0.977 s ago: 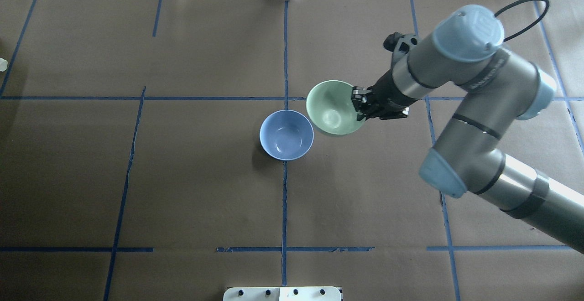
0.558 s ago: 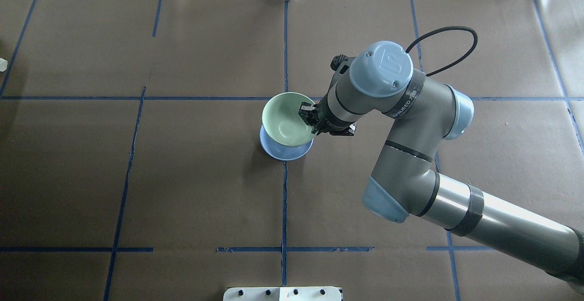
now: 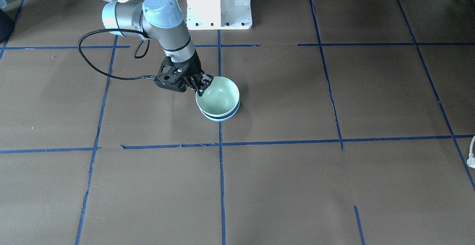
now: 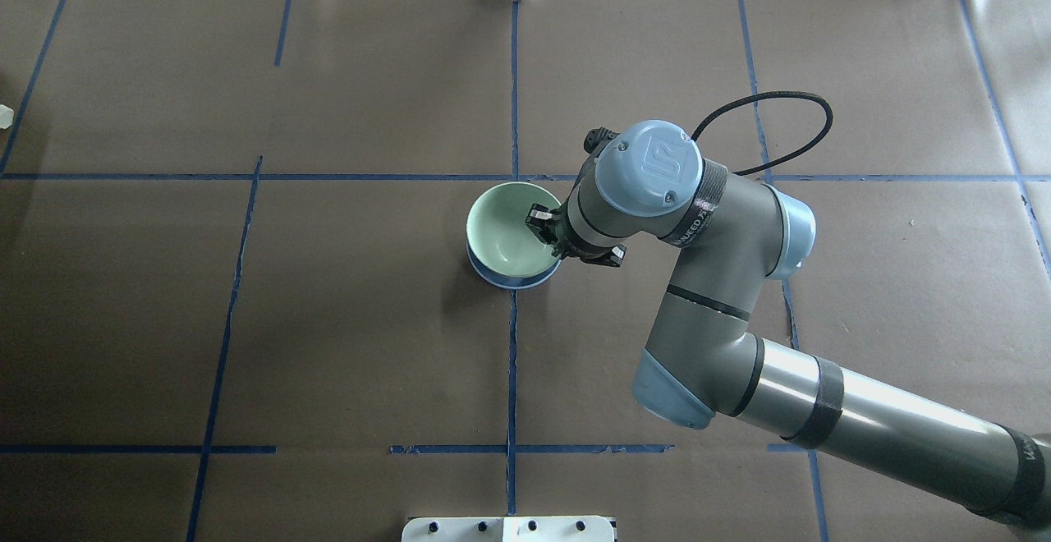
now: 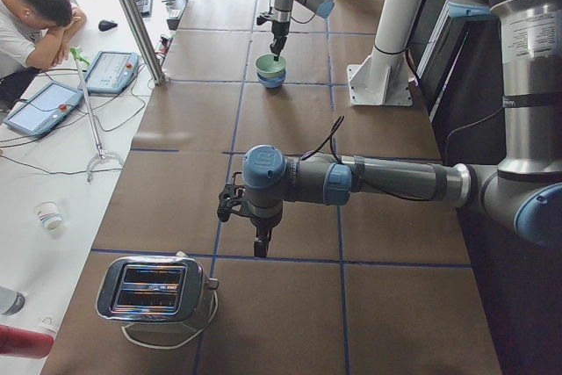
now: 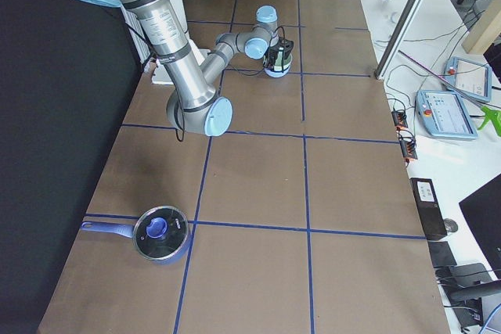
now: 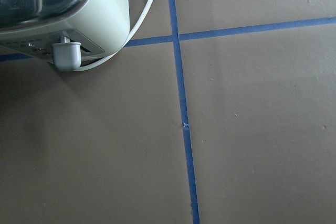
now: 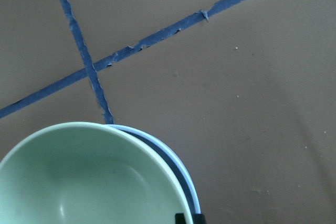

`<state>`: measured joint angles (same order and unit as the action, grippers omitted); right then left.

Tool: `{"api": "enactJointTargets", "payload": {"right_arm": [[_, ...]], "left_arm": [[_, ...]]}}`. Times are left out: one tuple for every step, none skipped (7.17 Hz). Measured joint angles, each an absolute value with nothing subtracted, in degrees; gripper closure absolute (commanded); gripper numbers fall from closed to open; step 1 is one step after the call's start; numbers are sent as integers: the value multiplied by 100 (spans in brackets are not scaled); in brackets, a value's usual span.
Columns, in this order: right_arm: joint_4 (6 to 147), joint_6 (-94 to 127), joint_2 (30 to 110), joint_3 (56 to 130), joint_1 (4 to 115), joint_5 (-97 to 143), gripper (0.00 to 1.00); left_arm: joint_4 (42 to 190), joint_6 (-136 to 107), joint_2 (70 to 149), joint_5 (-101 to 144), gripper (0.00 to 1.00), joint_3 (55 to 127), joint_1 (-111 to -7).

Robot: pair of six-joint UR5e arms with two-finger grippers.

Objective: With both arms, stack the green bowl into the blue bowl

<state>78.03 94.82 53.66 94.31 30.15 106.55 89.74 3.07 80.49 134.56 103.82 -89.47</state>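
R gripper point(image 3: 201, 87) pinches green bowl point(image 4: 502, 230) at its rim, 1 finger inside, 1 outside. Green bowl sits nested in blue bowl point(image 4: 516, 282), mid worktop, on the centre tape line point(image 4: 511, 361). L gripper point(image 5: 260, 247) hangs over worktop's left end, near toaster point(image 5: 154, 289); claw state: can't tell.
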Motion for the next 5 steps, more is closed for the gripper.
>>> {"api": "enactJointTargets", "payload": {"right_arm": [[7796,9484,5369,9393,2994,10647,92],[7791,9484,5372,9377,2973,10647,91],[7787,9484,5370,9372,2950,10648,90],[7784,9483,5368,9370,2920,10646,90],[7785,9483,5371,9370,2890,10644,90]], "left_arm": [[8974,302,8050,13456,0,10381,-8947],[8974,293,8051,13456,0,10380,-8947],[8974,279,8051,13456,0,10380,-8946],[8974,270,8051,13456,0,10380,-8942],[8974,266,8051,13456,0,10380,-8942]]}}
